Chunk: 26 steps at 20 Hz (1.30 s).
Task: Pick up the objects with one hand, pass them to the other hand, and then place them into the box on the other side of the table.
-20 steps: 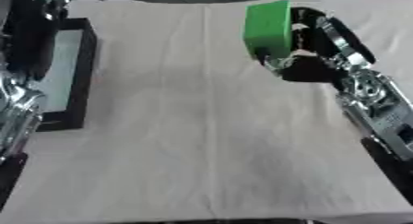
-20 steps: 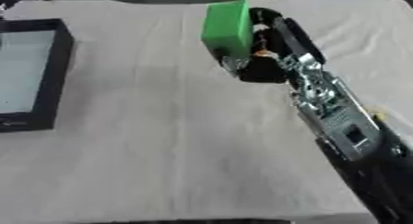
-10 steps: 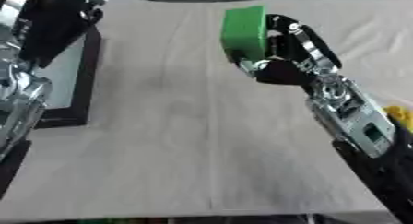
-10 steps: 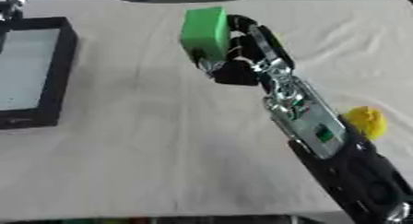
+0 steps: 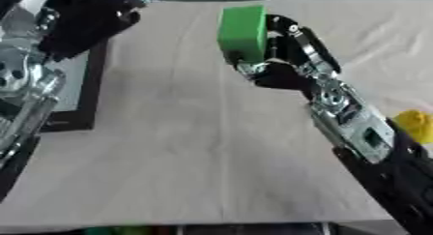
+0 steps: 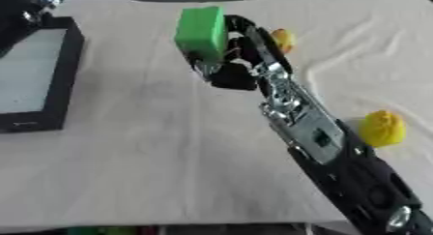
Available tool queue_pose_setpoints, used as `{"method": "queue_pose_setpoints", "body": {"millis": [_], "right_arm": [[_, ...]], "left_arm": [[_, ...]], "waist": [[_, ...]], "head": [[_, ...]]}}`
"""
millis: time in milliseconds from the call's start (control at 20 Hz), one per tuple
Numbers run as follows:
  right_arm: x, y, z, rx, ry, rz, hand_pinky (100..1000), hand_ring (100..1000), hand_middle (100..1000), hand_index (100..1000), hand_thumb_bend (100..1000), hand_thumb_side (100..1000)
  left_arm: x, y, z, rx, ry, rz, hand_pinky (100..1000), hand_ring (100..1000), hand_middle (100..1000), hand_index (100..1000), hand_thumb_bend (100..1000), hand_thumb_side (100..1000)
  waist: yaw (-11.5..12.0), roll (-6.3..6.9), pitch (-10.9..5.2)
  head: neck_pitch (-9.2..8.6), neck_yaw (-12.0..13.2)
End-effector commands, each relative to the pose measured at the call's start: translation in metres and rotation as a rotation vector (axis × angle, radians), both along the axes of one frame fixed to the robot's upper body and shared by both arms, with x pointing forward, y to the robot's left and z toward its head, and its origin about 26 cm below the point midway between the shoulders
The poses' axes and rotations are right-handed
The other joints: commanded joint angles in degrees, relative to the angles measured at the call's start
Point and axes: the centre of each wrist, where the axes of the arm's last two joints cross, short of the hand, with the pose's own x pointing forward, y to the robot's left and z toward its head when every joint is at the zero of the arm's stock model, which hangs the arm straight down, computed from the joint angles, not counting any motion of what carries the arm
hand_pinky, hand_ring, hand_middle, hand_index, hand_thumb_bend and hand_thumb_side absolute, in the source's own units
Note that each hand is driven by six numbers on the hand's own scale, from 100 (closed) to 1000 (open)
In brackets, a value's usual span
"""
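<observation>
My right hand (image 5: 287, 60) is shut on a green block (image 5: 243, 31), held up above the middle of the white cloth. The block stands upright between the curled fingers and thumb. My left hand (image 5: 89, 19) hovers at the upper left over the black box (image 6: 38, 79), its fingers too dark and blurred to read. The box has a pale inside and lies at the table's left edge. The two hands are apart, with a stretch of cloth between them.
A yellow object (image 6: 382, 127) lies on the cloth at the right, beside my right forearm. Another small yellow-orange object (image 6: 283, 39) shows behind my right hand. The white cloth (image 5: 186, 152) covers the table to its front edge.
My right hand has carried the green block leftward toward the table's middle. My left arm has come further in over the box. The camera has also shifted.
</observation>
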Motion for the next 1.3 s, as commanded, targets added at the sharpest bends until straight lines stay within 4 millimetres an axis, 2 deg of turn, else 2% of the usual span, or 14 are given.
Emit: {"method": "queue_pose_setpoints", "body": {"millis": [50, 200, 450, 700, 800, 850, 900, 1150, 1300], "right_arm": [[0.001, 0.007, 0.002, 0.008, -0.028, 0.011, 581, 544, 524, 580, 100, 100], [0.000, 0.012, 0.000, 0.007, -0.038, 0.023, 581, 544, 523, 579, 100, 100], [0.001, 0.017, -0.004, 0.002, -0.055, 0.024, 581, 544, 524, 580, 100, 100], [0.001, 0.020, -0.006, -0.010, -0.073, 0.032, 582, 544, 523, 579, 100, 100], [0.001, 0.020, -0.005, -0.012, -0.080, 0.035, 583, 544, 523, 579, 100, 100], [0.000, 0.020, -0.005, -0.013, -0.085, 0.037, 583, 544, 523, 579, 100, 100], [0.000, 0.020, -0.005, -0.015, -0.088, 0.038, 583, 545, 523, 579, 100, 100], [0.000, 0.019, -0.006, -0.022, -0.087, 0.036, 583, 544, 522, 578, 100, 100], [0.001, 0.020, -0.007, -0.026, -0.087, 0.036, 583, 544, 522, 578, 100, 100]], "left_arm": [[-0.009, -0.009, 0.012, 0.048, -0.035, -0.025, 681, 840, 794, 784, 100, 545], [-0.013, -0.019, 0.016, 0.104, -0.030, -0.013, 698, 848, 802, 789, 100, 533], [-0.018, -0.032, 0.021, 0.215, -0.026, 0.046, 731, 856, 806, 807, 100, 460], [-0.010, -0.048, 0.017, 0.390, -0.005, 0.083, 791, 880, 810, 841, 100, 447], [-0.005, -0.050, 0.016, 0.455, 0.005, 0.100, 819, 892, 810, 849, 130, 422], [-0.003, -0.051, 0.015, 0.489, 0.012, 0.110, 836, 899, 808, 853, 152, 371], [-0.001, -0.051, 0.014, 0.525, 0.024, 0.119, 848, 904, 807, 851, 163, 407], [0.001, -0.048, 0.017, 0.657, 0.073, 0.141, 898, 922, 807, 862, 218, 329], [-0.001, -0.047, 0.020, 0.718, 0.084, 0.148, 918, 928, 813, 864, 312, 273]], "waist": [[0.31, 0.17, -1.60], [0.67, 0.38, -1.67], [1.33, 0.67, -1.70], [1.63, 0.87, -1.76], [1.65, 0.89, -1.76], [1.64, 0.90, -1.75], [1.64, 0.91, -1.74], [1.67, 0.96, -1.67], [1.71, 0.98, -1.62]], "head": [[0.66, -0.45], [0.93, -0.76], [1.07, -1.33], [1.28, -1.67], [1.33, -1.64], [1.31, -1.56], [1.27, -1.47], [0.97, -1.27], [0.68, -1.19]]}}
